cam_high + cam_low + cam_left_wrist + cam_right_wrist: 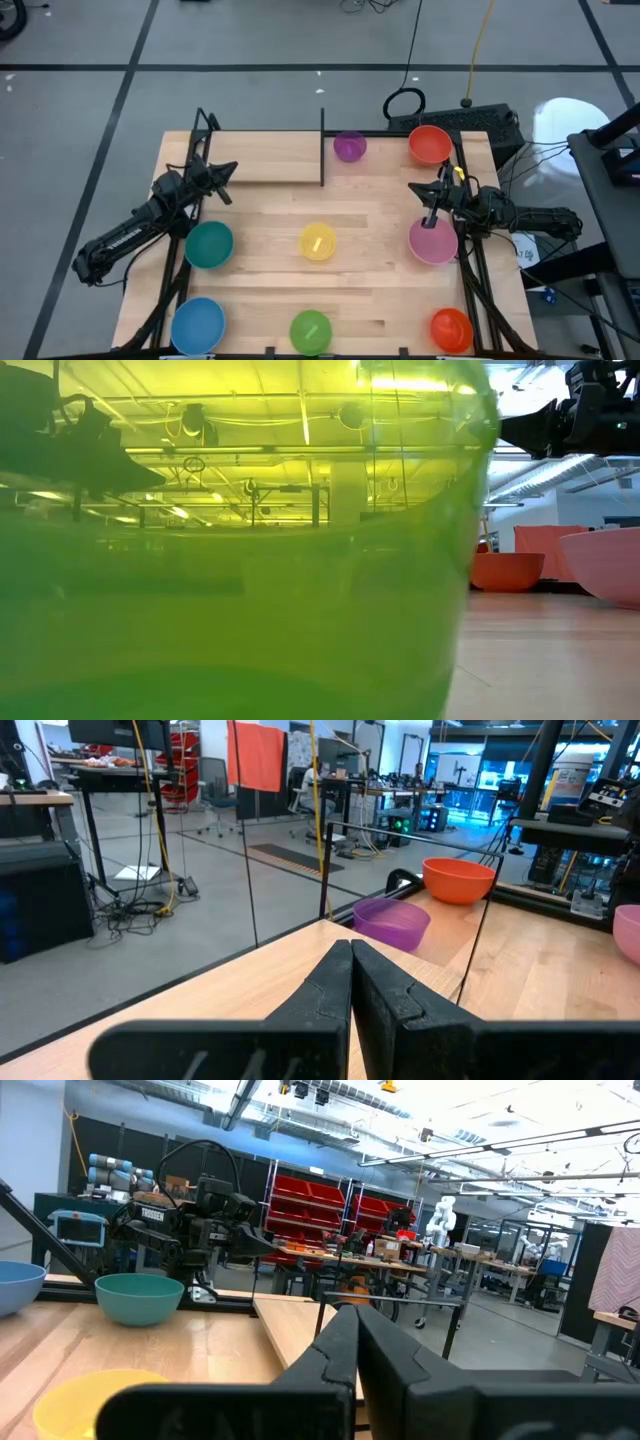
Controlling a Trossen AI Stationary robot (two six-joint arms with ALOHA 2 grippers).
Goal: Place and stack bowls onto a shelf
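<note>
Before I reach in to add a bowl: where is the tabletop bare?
Bare wood lies between the small yellow plastic bowl and the pink bowl, and between the teal bowl and the yellow one. The light-wood shelf plank is bare too. The right edge, by the right gripper, is crowded.

Readable text: none that I can make out.
Room signs and screens: too small and blurred to read.
</note>
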